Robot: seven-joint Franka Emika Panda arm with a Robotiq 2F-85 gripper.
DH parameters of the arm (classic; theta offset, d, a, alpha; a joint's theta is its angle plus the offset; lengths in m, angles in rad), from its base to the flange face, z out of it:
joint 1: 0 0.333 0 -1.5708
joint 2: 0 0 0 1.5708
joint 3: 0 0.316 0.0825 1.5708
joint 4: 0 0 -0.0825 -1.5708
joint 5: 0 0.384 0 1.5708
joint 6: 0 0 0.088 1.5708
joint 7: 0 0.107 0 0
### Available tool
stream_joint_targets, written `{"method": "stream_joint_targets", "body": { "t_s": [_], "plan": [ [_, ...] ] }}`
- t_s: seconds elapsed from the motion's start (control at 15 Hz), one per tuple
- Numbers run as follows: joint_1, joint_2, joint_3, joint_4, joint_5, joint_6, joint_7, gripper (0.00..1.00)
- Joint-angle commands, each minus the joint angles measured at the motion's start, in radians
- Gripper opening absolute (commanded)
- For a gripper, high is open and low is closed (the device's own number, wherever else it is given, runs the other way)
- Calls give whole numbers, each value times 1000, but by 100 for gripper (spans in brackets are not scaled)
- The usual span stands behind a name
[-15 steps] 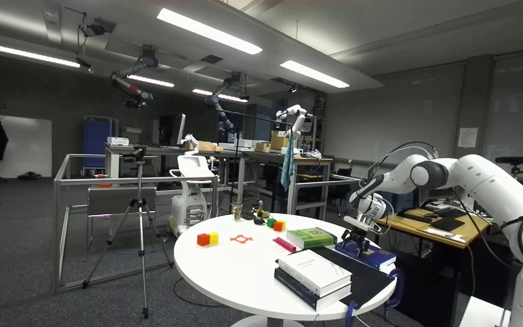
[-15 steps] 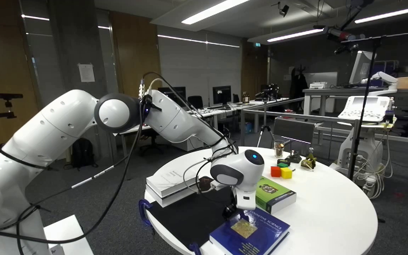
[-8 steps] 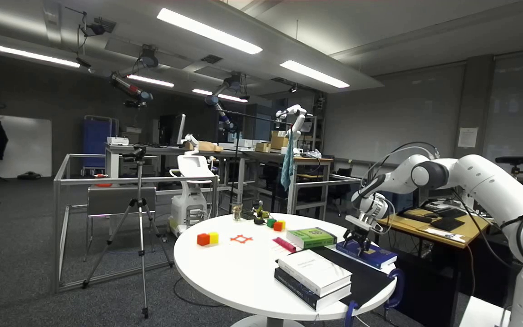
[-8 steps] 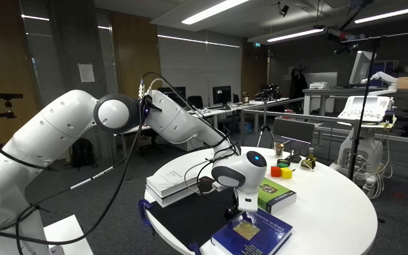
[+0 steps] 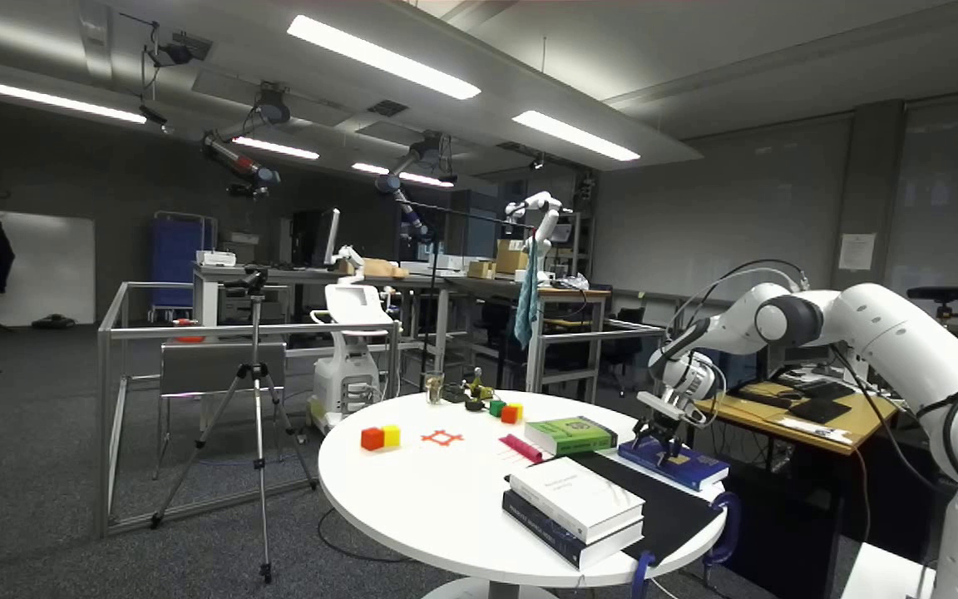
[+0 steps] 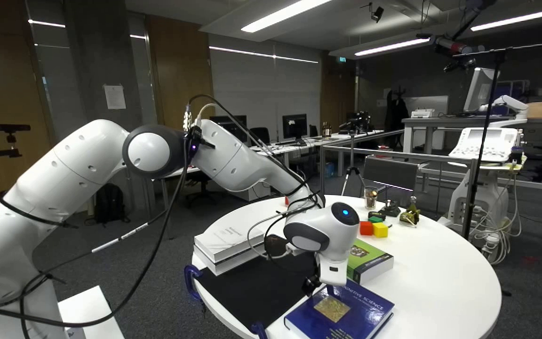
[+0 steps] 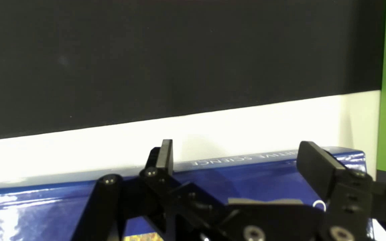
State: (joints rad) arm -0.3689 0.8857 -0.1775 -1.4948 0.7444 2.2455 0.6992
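A blue book titled "Cognitive Science" lies flat near the edge of the white round table point(image 5: 429, 507); it shows in both exterior views point(image 5: 699, 472) point(image 6: 362, 303) and in the wrist view point(image 7: 233, 182). My gripper point(image 5: 654, 443) points down at the book's spine side and is open, as the wrist view point(image 7: 240, 152) shows, with its two fingers wide apart and nothing between the pads point(image 7: 317, 164). The fingertips are at the spine edge; exact contact is hard to tell. A black mat point(image 7: 179, 60) lies beyond a white strip of table.
A green book point(image 5: 575, 433) lies beside the blue one. A white book point(image 5: 579, 495) rests on a dark book point(image 5: 545, 532) on the mat. Blue clamps point(image 5: 727, 528) grip the table edge. Coloured cubes point(image 5: 372, 438), a pink piece point(image 5: 522, 448) and a glass point(image 6: 370, 198) stand farther off.
The gripper and the blue book have shifted together slightly to the right in both exterior views, and the strip between mat and book has widened. The other books have not moved.
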Motion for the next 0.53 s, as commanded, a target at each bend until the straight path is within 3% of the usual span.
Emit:
{"method": "stream_joint_targets", "body": {
  "t_s": [0.0,0.47],
  "plan": [
    [-12,21,-3,38,26,23,21,100],
    [-8,22,-9,40,-13,-57,36,100]
  ]
}}
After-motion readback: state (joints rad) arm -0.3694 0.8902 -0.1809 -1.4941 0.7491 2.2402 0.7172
